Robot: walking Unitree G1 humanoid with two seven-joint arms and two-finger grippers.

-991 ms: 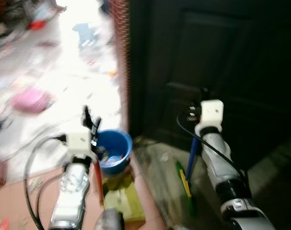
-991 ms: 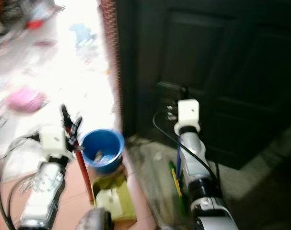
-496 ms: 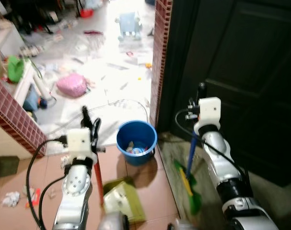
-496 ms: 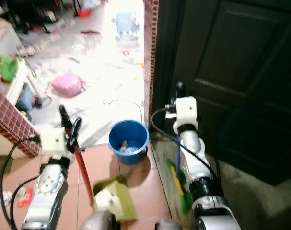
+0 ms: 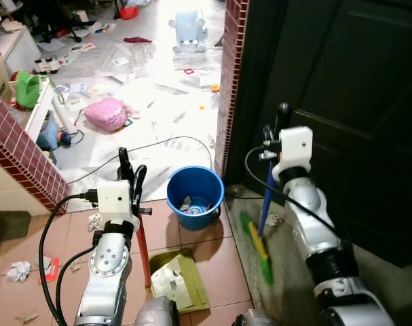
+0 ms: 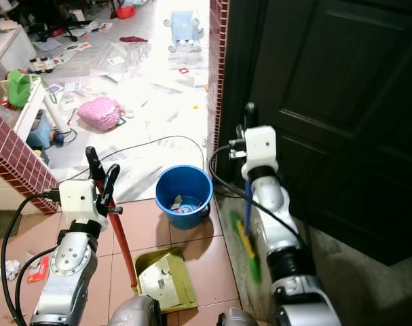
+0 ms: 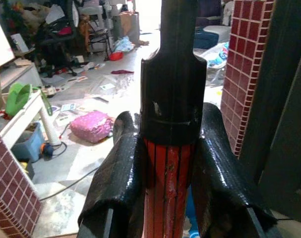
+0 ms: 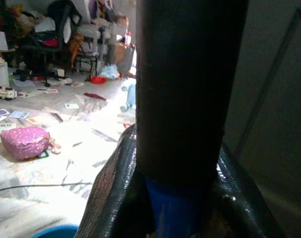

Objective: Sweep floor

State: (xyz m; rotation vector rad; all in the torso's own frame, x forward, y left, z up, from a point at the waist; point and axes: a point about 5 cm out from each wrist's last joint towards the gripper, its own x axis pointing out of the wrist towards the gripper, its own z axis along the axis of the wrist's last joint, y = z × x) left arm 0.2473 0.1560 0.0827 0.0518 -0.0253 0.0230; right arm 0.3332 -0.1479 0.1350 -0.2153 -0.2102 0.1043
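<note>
The left gripper (image 5: 129,171) is clamped on the red handle (image 5: 143,248) of the dustpan (image 5: 178,280), fingers (image 7: 118,178) pressed to both sides just below the black cap. The yellow-green dustpan sits on the orange tile floor (image 5: 219,272) w/ paper scraps in it, just in front of the blue bucket (image 5: 195,195), which also holds bits of litter.

The right gripper (image 5: 277,125) is closed round the broom (image 5: 263,224), on the blue shaft right under its black top; the green and yellow bristle end rests on the grey strip of floor by the dark door (image 5: 348,102).

Vs 0.5 s ago: the camera has shifted a bit, so the bucket and the brick pillar (image 5: 229,75) sit slightly differently in view, and the pic is sharper. Both grips look the same as before. The broom head looks to be a touch further left and up, nearer the bucket, though the camera shift may account for it. The dustpan is in approx. the same spot by the left arm.

Beyond the doorway, a pink bag (image 5: 107,113), a black cable (image 5: 165,144) and scattered papers lie on the pale floor. Crumpled scraps (image 5: 19,270) lie on the tile near the left arm.
</note>
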